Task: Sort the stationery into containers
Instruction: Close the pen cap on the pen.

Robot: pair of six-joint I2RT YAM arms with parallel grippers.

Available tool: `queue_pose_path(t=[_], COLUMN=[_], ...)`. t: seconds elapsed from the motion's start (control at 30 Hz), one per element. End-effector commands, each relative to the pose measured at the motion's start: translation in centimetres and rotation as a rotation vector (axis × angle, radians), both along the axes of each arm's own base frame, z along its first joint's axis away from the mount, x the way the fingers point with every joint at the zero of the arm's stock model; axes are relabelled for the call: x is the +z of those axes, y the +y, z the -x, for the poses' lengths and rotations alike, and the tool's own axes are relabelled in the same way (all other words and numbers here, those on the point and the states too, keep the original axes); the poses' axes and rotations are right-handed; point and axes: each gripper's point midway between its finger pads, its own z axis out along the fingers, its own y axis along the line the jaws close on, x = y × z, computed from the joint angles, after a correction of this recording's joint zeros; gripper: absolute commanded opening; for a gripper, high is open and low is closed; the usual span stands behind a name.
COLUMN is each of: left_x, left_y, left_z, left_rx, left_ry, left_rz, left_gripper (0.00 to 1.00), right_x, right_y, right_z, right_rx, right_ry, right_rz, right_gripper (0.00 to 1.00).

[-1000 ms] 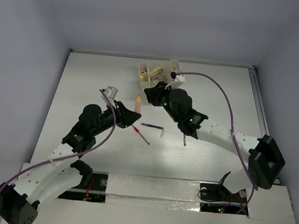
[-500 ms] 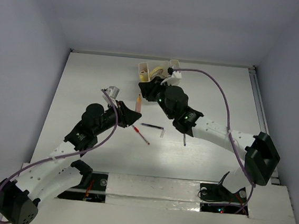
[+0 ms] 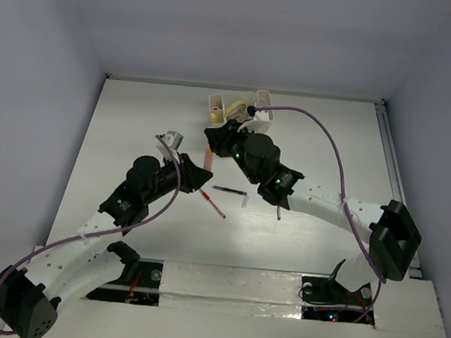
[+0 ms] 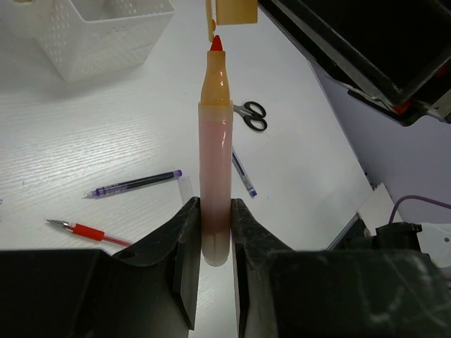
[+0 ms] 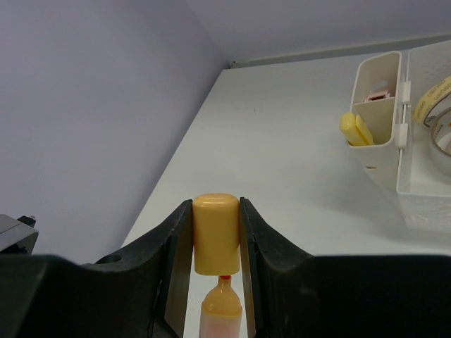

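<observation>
The white counter (image 3: 331,147) carries everything, and both arms reach across it toward its far middle. The left arm (image 3: 118,207) stretches far and rightward from its base. The right arm (image 3: 318,198) bends in from the right and crosses leftward, its wrist covering the near edge of the white organizer (image 3: 216,104) at the far side.

In the right wrist view the organizer is cut off at the frame's right edge. One narrow side compartment holds yellow sticks (image 5: 357,129), and a tape roll (image 5: 437,113) sits in the big compartment, only partly visible.

The left fingers (image 4: 192,215) are clamped on the lower barrel of the pink marker (image 4: 215,141). It is raised off the counter, its long axis running near to far, its red tip pointing away toward the organizer. The right fingers (image 5: 182,225) pinch the yellow cap (image 5: 216,232), mouth toward that tip and roughly in line with it. I can't tell whether tip and cap touch.

Lying flat near the marker are a purple pen (image 4: 134,184), a red pen (image 4: 88,231) and a blue pen (image 4: 243,172). Small scissors (image 4: 251,115) lie beyond them; from above the right arm hides them.
</observation>
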Motion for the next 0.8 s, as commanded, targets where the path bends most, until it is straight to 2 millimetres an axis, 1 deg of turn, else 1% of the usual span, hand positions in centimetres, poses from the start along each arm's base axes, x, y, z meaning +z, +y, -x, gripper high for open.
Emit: queue_pose_path(t=[0.0,0.27,0.43,0.63,0.77], left_x=[3.0,3.3,3.9,4.4,4.6], left_y=[0.1,0.0,0.2,0.2,0.0], left_z=[-0.7,-0.6,-0.7,-1.0,-1.3], left_rx=[0.017,0.016,0.023,0.038,0.037], left_ry=[-0.08,-0.088,-0.103,-0.115,-0.118], left_rz=[0.024,0.029,0.037,0.048,0.055], left_gripper=[0.0,0.0,0.0,0.0,0.0], right_x=[2.9,1.9,1.4,1.1,0.4], right_y=[0.3,0.6,0.6,0.4,0.4], right_z=[0.1,-0.1,-0.2,0.1,0.2], right_rx=[-0.017,-0.021,-0.026,-0.019,-0.014], right_ry=[-0.059,-0.043,-0.036,-0.028,-0.013], right_rz=[-0.068,-0.054,-0.051,-0.067,-0.069], right_gripper=[0.16,0.16,0.16,0.16,0.16])
